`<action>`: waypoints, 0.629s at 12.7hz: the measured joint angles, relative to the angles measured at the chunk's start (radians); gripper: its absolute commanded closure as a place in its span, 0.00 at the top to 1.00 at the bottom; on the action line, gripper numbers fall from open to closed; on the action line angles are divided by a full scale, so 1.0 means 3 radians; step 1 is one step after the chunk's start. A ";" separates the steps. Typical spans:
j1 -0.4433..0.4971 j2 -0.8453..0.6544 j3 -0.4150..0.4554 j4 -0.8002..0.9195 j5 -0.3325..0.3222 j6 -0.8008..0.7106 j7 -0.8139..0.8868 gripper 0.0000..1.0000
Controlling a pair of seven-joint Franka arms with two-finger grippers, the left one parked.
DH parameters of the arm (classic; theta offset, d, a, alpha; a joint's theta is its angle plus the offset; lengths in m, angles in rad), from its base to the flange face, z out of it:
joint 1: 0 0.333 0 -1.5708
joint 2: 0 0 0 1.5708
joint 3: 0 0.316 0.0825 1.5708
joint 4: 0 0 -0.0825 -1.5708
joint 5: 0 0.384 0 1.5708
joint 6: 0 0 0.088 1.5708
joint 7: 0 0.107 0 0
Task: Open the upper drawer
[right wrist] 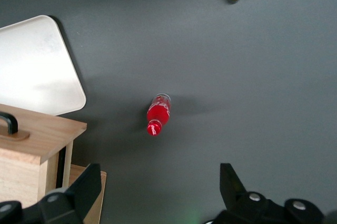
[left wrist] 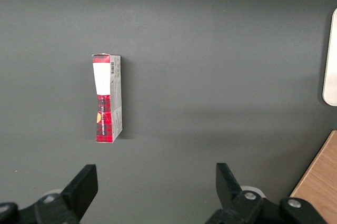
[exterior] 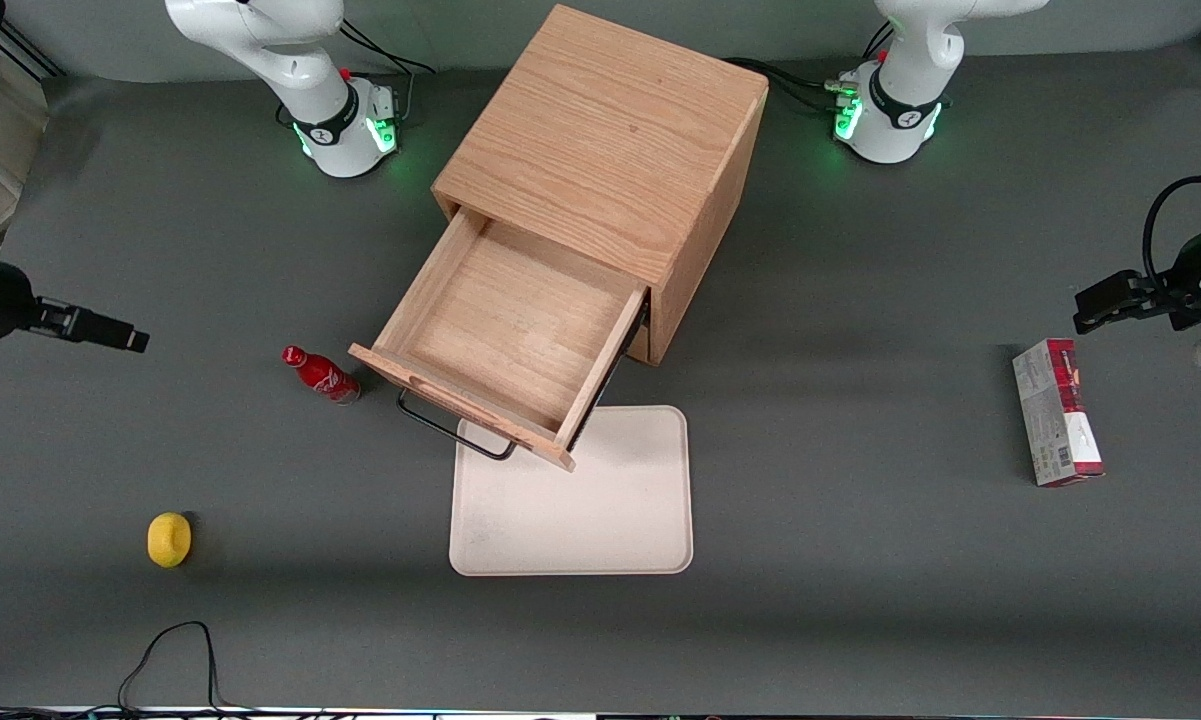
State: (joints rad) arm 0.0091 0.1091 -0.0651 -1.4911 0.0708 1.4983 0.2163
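Front view: upper drawer is standing pulled out of the cabinet, its front edge overhanging the tray; red bottle is sitting just beside the handle. Gripper is hanging well apart, toward the working arm's end.

Right wrist view: fingers are spread wide, holding nothing, above bare mat near the bottle.

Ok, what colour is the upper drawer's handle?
Black, on the upper drawer: handle, clearest in the front view. Gripper open, well clear of it.
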 measured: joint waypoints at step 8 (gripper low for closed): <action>0.0010 -0.0902 0.0206 -0.0967 -0.0268 0.0453 0.0047 1.00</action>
State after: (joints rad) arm 0.0120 -0.1614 -0.0033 -1.7812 -0.0098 1.6342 0.2304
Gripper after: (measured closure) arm 0.000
